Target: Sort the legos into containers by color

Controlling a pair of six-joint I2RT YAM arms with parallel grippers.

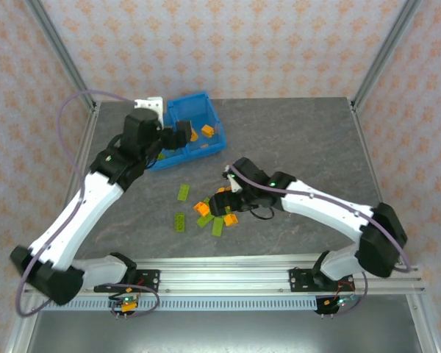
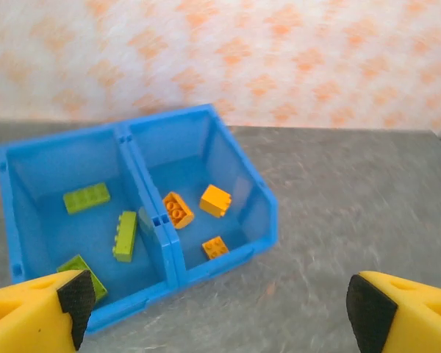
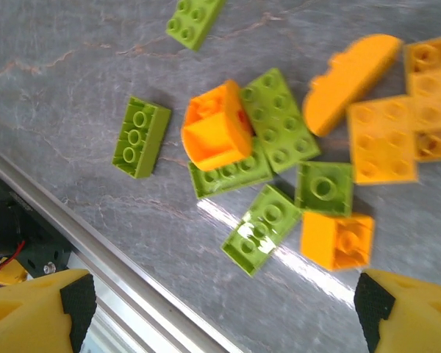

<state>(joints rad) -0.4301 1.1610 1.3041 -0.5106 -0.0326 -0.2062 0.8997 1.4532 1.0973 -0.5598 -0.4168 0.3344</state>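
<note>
The bright blue rectangular plastic bin (image 2: 239, 173) sat toward the far-left corner of the grey table (image 1: 309, 140). Three olive-green studded plastic bricks (image 2: 125, 235) lay in its left compartment and three orange studded bricks (image 2: 215, 200) in its right. The left gripper (image 2: 220, 305) hung beside the bin, jaws spread and empty. The right gripper (image 3: 224, 309), likewise released, hovered over a loose pile of mixed bricks (image 3: 279, 140) nearer the table's front edge.
</note>
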